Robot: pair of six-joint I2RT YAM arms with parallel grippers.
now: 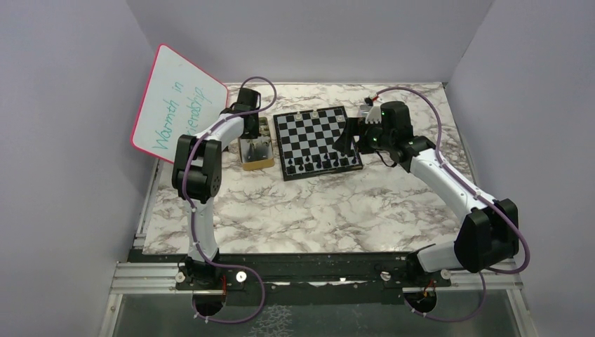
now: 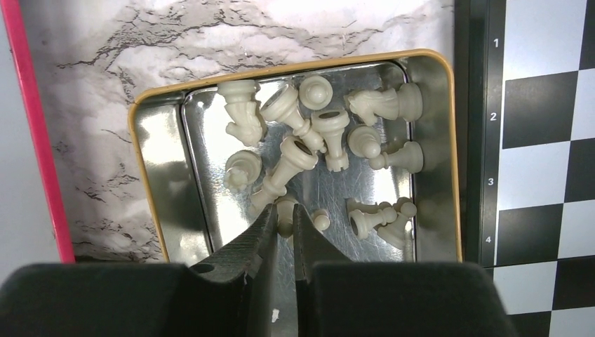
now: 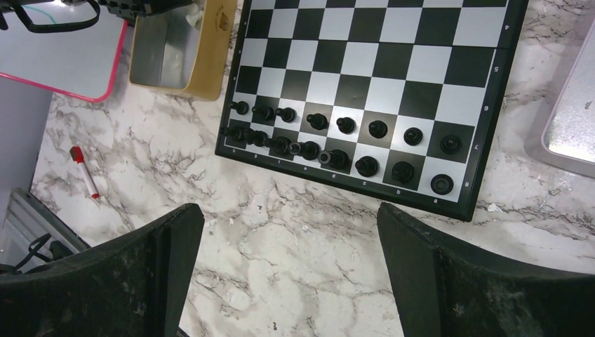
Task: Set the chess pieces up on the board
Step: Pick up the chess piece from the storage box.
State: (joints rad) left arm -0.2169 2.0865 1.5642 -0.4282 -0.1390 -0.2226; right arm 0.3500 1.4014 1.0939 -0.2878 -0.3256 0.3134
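Several pale chess pieces (image 2: 302,133) lie tumbled in a shiny gold-rimmed tin (image 2: 151,175) just left of the board (image 2: 540,161). My left gripper (image 2: 284,208) reaches down into the tin (image 1: 256,156). Its fingers are closing on one pale piece (image 2: 285,216) near the tin's near side. The board (image 3: 365,70) carries two rows of black pieces (image 3: 337,140) along its near edge (image 1: 319,165). My right gripper (image 3: 291,210) hangs wide open over bare marble, with nothing between its fingers, by the board's right side (image 1: 351,133).
A pink-rimmed whiteboard (image 1: 179,105) leans against the left wall beside the tin. A red marker (image 3: 84,172) lies on the marble near the board's corner. Another metal tray (image 3: 572,133) sits right of the board. Grey walls close in the table.
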